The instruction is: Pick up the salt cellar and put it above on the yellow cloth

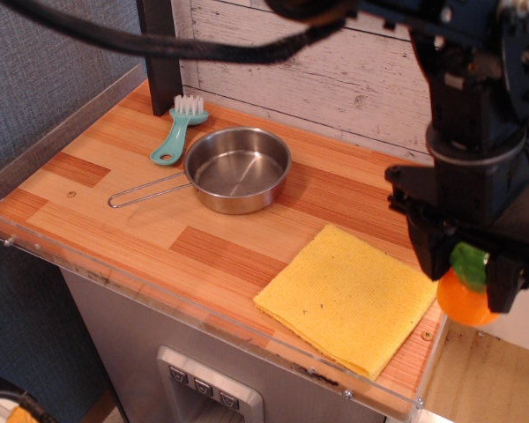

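Note:
The salt cellar (465, 296) is a small orange pot with a green cap. My gripper (466, 269) is shut on its green cap and holds it in the air past the right edge of the counter. The black fingers (432, 251) stand on either side of the cap. The yellow cloth (348, 298) lies flat on the wooden counter at the front right, to the left of the salt cellar. Nothing lies on the cloth.
A steel pan (236, 169) with a wire handle stands mid-counter. A teal brush (178, 129) lies behind it on the left. A clear plastic rim (159, 295) runs along the counter's front edge. A white plank wall (317, 70) closes the back.

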Robot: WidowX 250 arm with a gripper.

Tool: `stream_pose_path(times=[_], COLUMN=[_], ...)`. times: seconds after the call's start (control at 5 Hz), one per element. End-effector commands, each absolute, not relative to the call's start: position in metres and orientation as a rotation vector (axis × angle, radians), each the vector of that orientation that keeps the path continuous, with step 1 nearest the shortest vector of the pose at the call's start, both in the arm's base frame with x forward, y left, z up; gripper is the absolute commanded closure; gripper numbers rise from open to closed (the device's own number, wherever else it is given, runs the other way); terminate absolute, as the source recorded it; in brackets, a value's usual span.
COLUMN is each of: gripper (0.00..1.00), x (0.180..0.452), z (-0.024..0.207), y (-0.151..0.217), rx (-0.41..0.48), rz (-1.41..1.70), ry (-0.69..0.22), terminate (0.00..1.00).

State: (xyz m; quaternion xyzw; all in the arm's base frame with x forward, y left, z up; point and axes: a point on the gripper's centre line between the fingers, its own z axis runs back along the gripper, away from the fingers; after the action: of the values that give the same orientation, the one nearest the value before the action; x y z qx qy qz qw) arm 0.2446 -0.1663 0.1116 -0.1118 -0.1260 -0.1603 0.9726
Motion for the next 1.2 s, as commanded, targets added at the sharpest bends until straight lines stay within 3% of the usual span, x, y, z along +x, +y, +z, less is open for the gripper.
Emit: stream_pose_path(times=[0.0,0.8,1.0], gripper=[1.00,1.00,0.00], x=[0.238,0.244,0.245], z=[0.103,0.072,0.067], y=[-0.122,-0.090,-0.086], rx=[-0.118,-0.065,-0.068], rz=[-0.223,-0.127,-0.093], ry=[-0.253,-0.173,-0.146], terminate=[0.00,0.00,0.00])
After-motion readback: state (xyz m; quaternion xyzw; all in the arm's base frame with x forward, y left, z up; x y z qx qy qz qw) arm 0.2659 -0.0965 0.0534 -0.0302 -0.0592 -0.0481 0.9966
